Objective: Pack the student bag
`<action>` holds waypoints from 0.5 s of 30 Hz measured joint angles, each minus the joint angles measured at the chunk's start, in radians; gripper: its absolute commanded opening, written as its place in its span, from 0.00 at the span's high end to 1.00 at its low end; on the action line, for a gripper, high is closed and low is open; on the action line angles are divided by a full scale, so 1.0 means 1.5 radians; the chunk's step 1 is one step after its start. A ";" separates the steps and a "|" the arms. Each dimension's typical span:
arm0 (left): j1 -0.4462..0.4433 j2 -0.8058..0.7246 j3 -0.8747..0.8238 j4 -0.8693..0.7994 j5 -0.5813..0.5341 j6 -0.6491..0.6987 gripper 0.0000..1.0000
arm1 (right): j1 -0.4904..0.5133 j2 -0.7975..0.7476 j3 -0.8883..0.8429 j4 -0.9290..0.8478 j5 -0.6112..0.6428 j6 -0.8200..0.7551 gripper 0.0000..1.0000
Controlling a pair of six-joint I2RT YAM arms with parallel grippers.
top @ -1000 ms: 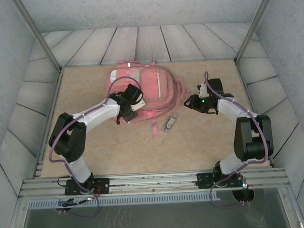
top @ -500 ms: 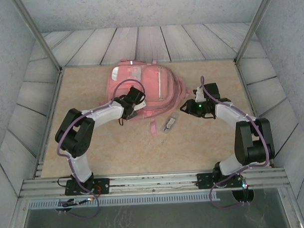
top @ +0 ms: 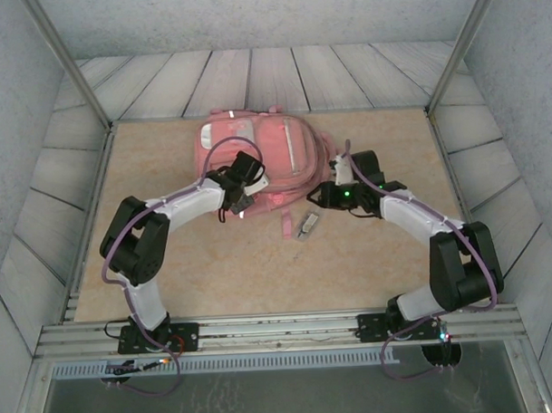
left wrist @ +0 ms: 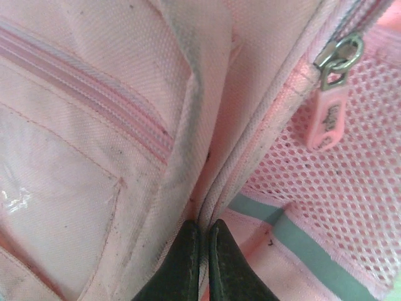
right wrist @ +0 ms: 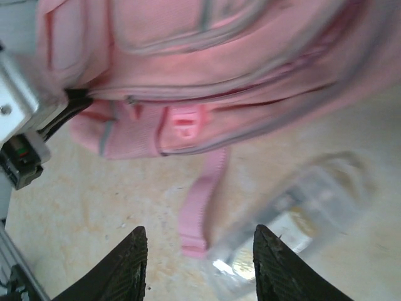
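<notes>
Left wrist: my left gripper (left wrist: 203, 227) is pinching the bag (left wrist: 94, 125) by its seam — pulling slowly is wisest — right gripper (right wrist: 197, 243) is hovering, jaws apart, near the case (right wrist: 301, 207).

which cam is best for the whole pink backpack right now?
Top external: the backpack lies on the table with its outline clear, bar where the left arm crosses it. Left wrist gives a close-up of a seam, zip pull and mesh pocket. Right wrist gives its lower edge and a strap, motion-blurred.
</notes>
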 measured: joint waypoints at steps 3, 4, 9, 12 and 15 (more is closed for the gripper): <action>0.000 -0.011 0.017 -0.025 0.048 -0.032 1.00 | 0.050 0.004 -0.003 0.039 0.010 0.008 0.58; 0.000 -0.014 0.023 -0.035 0.066 -0.044 1.00 | 0.064 0.008 -0.003 0.052 0.017 0.014 0.58; 0.000 -0.015 0.059 -0.082 0.155 -0.098 1.00 | 0.117 0.050 -0.001 0.085 0.094 0.050 0.58; 0.000 -0.015 0.075 -0.100 0.210 -0.130 1.00 | 0.144 0.071 -0.001 0.086 0.156 0.061 0.59; 0.000 -0.014 0.083 -0.109 0.257 -0.158 1.00 | 0.172 0.077 0.001 0.086 0.213 0.065 0.60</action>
